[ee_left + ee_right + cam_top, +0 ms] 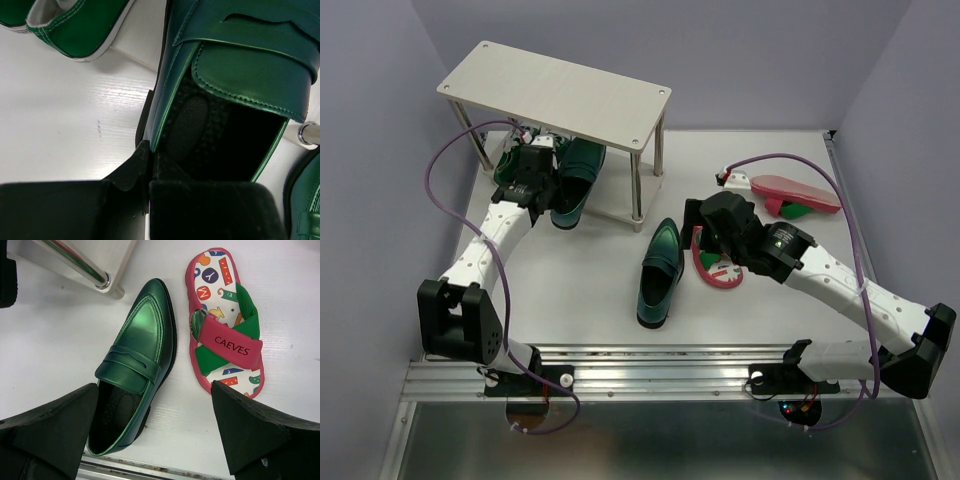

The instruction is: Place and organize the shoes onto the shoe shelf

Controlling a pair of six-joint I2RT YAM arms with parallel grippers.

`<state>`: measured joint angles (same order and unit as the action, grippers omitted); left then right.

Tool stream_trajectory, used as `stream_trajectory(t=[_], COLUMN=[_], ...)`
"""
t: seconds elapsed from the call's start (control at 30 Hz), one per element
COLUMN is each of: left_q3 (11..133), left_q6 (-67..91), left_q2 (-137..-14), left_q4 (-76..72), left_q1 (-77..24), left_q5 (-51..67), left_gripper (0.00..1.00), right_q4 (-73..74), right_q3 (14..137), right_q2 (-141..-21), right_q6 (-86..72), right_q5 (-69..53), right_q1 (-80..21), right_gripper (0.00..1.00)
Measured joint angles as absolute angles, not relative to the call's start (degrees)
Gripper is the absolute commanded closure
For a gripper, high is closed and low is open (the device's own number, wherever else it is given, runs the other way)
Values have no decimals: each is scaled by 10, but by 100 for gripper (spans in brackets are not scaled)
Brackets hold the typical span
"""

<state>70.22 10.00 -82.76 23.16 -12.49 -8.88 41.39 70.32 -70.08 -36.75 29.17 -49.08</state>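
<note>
**Top view:** shoe shelf (pixel 555 95) at far left of the table (pixel 590 300). Held loafer (pixel 582 170) on its lower tier, toe inward under the top board, heel at the front edge. Loose loafer (pixel 658 272) mid-table, long axis near-to-far, toe toward the shelf, bare table to its left.

**Left wrist:** left fingers (pixel 147 200) pinch the held loafer's side wall; green sneakers (pixel 75 25) just left.

**Right wrist:** right fingers (pixel 155 390) spread wide above the loose loafer and the flip-flop (pixel 225 325), which lie side by side, apart.

Loafer (pixel 240 55) glossy dark green; flip-flop (pixel 226 342) red, white patterned footbed; shelf (pixel 555 95) pale wood.
</note>
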Motion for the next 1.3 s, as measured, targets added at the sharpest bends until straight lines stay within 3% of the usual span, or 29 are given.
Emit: stream_trajectory(t=[1.13,1.23,1.3], left_q3=[781,792,805], left_q6=[86,90,93], left_q2=[-919,-932,-946], left_q4=[210,211,218], left_q1=[-105,-102,-99], left_q5=[-70,-76,-78], left_gripper=[100,85,71], right_q4=[421,421,421], right_q3=[703,703,703], right_q2=[-690,-690,-690], right_q6=[-380,-380,-381], right_q5=[291,291,291], right_q1=[-491,-491,-491], right_gripper=[0,0,0])
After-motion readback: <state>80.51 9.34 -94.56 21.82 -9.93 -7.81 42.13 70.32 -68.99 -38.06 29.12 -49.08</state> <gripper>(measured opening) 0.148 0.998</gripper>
